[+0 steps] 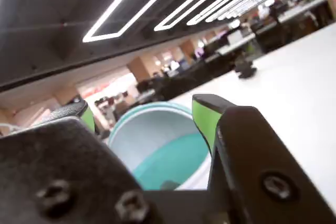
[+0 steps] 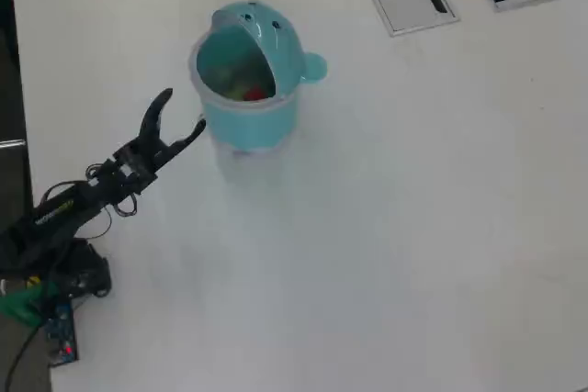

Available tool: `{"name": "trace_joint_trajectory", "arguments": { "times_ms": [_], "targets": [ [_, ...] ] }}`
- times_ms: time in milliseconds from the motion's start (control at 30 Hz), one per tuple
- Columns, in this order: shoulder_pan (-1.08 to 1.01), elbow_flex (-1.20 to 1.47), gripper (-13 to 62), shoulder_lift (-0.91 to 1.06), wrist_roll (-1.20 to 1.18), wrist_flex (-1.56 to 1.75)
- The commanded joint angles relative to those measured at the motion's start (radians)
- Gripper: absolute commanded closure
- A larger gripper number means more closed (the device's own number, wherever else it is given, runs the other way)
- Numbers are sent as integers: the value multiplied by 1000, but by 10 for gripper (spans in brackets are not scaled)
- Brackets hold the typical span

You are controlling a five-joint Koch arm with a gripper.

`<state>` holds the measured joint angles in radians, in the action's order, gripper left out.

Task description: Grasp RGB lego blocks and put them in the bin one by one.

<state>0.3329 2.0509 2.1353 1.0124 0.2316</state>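
Wrist view: the pincer (image 1: 152,111) gapes wide and empty before the teal bin (image 1: 178,156). Overhead view: pincer just beside the bin on the white worktop (image 2: 413,227); red and perhaps green blocks (image 2: 246,92) lie inside. No blocks remain outside, so the sorting looks finished; retreat seems next.

Open office: desk rows (image 1: 294,17), ceiling light strips (image 1: 173,9).

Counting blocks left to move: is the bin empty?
No. In the overhead view the open bin holds red and yellowish-green blocks.
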Motion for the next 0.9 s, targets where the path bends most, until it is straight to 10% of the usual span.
{"name": "trace_joint_trajectory", "arguments": {
  "times_ms": [0,867],
  "targets": [
    [-9,-32,149,44,-34,23],
    [-98,144,150,212,-284,37]
  ]
}}
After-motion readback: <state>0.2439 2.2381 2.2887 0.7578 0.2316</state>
